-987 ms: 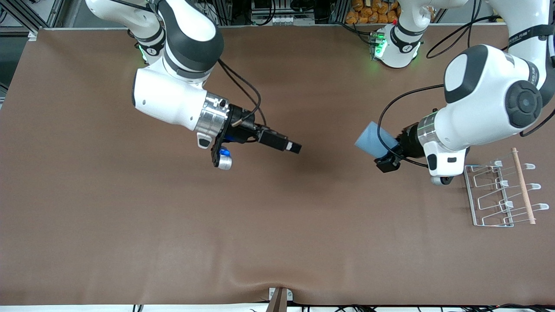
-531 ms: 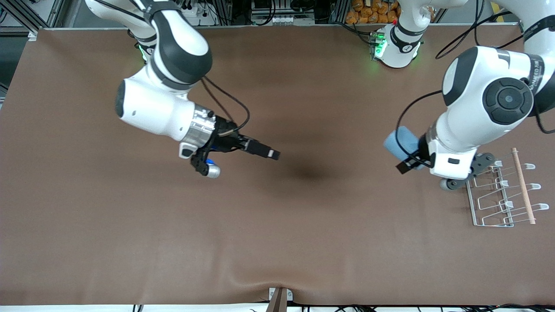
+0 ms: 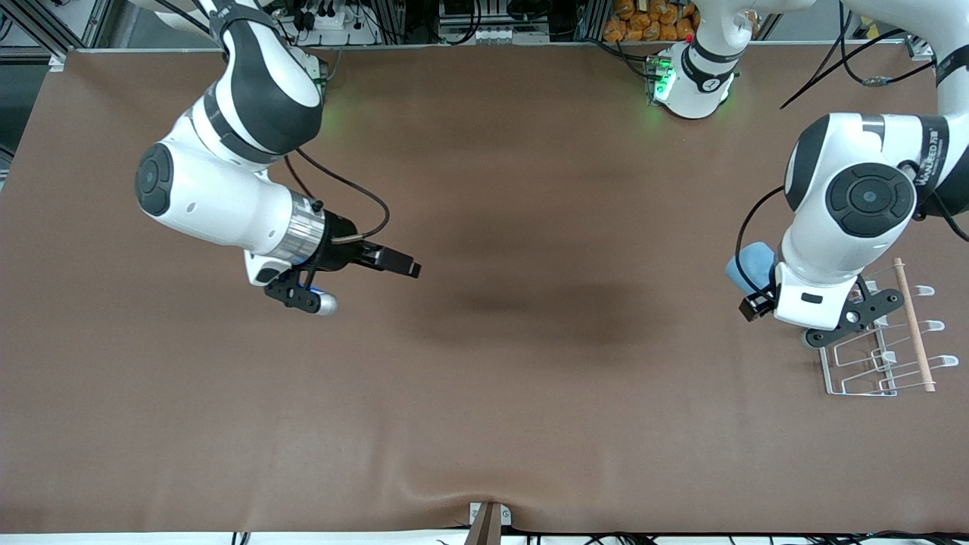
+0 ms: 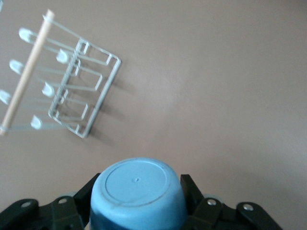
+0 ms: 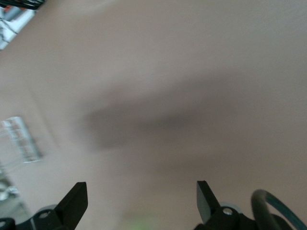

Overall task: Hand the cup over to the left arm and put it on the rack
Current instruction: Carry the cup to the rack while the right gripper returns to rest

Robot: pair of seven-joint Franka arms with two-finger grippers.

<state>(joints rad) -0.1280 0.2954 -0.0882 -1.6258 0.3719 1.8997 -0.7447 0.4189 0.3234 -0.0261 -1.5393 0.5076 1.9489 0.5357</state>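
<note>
Gripping the blue cup [image 4: 137,194] between clenched jaws, base outward, the left gripper [image 4: 139,201] hangs over the table [image 3: 484,393] just beside the wire rack [image 3: 870,356]. Over the right arm's end, the right gripper [image 3: 401,265] has its jaws released, nothing between them.

Robotics lab: brown-matted table [image 3: 484,378], aluminium framing [image 3: 45,30], tangled cables [image 3: 469,23].

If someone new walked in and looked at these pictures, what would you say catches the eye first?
Probably the light-blue cup, clamped bottom-outward in the left end effector beside the rack at the left arm's end of the table. Next, the white wire rack with its pale wooden rod. The right end effector hangs open and empty over bare brown table.
</note>
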